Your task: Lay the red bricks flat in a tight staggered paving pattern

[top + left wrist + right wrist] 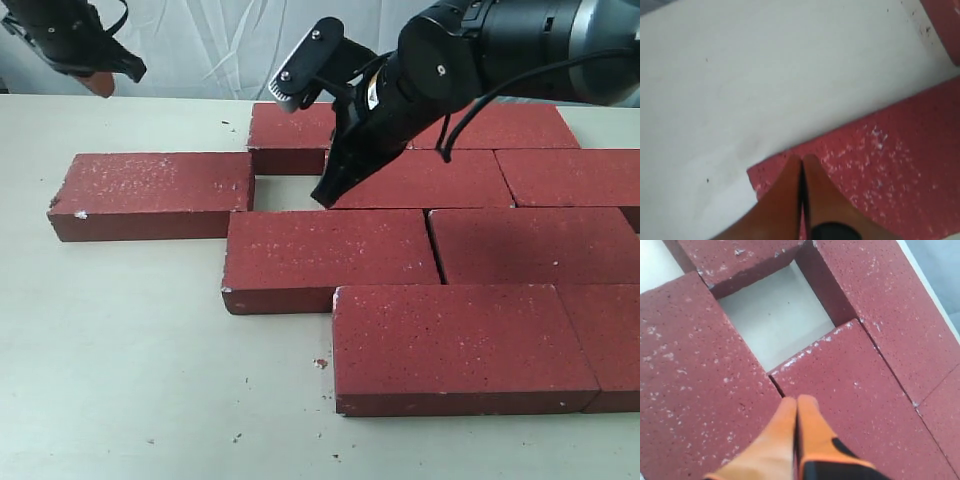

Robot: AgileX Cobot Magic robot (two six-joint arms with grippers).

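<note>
Closing the gap (288, 192) means sliding the outlying brick (150, 195) rightward along its long axis; left pincer (118, 76) nearer, clenched empty; right pincer (325, 195) clenched too.

1. The bricks (330, 262) are showing dark red, with tiny white specks.
2. The table (120, 340) is looking pale cream, with a few red crumbs.
3. The right gripper (797, 401) is showing bright orange tips, with black behind.
4. The left gripper (801, 161) is looking orange-brown.
5. The right arm (500, 45) is looking black.
</note>
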